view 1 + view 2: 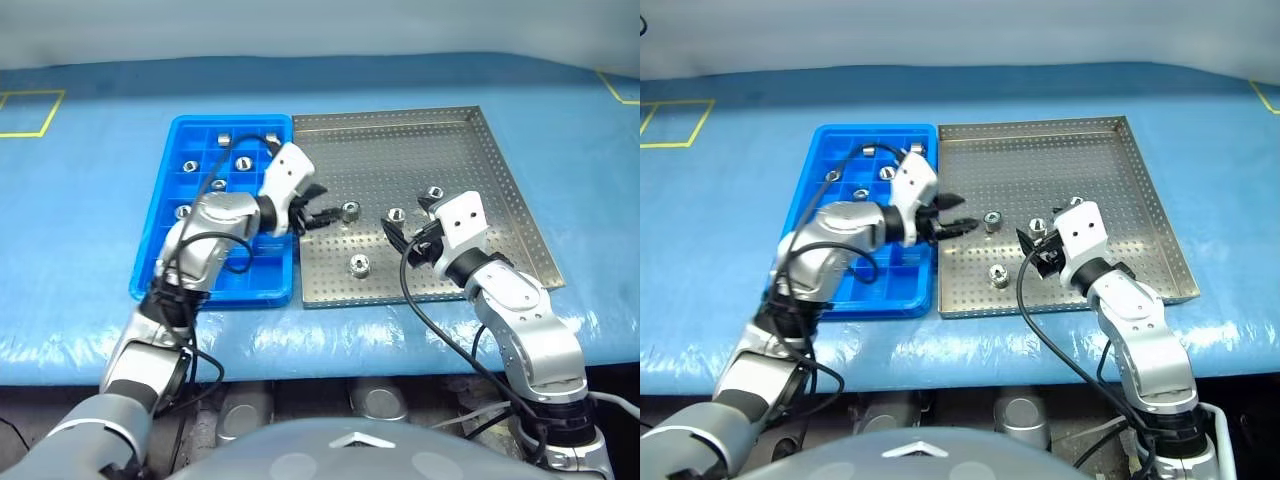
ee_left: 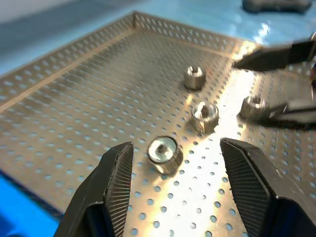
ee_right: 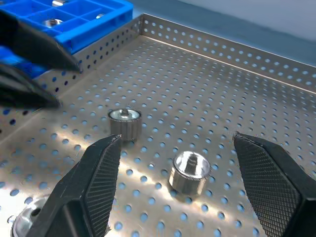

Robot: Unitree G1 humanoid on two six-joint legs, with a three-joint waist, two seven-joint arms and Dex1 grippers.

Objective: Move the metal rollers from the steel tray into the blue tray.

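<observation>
Just ahead of the open, empty left gripper (image 1: 318,213) lies a metal roller (image 1: 351,210) on the steel tray (image 1: 480,190).

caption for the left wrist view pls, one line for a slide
Open left gripper poised over a metal roller on the steel tray, three more rollers beyond and the right gripper's fingers nearby.

The left arm is reached forward and bent toward the right, its gripper (image 1: 318,213) pointed rightward and slightly down, with the two black fingers (image 2: 116,190) held apart and nothing seen between them. The right arm is bent at the elbow, its gripper (image 1: 1032,247) aimed forward and to the left. Its fingers (image 3: 101,185) are spread wide, apparently empty.
</observation>
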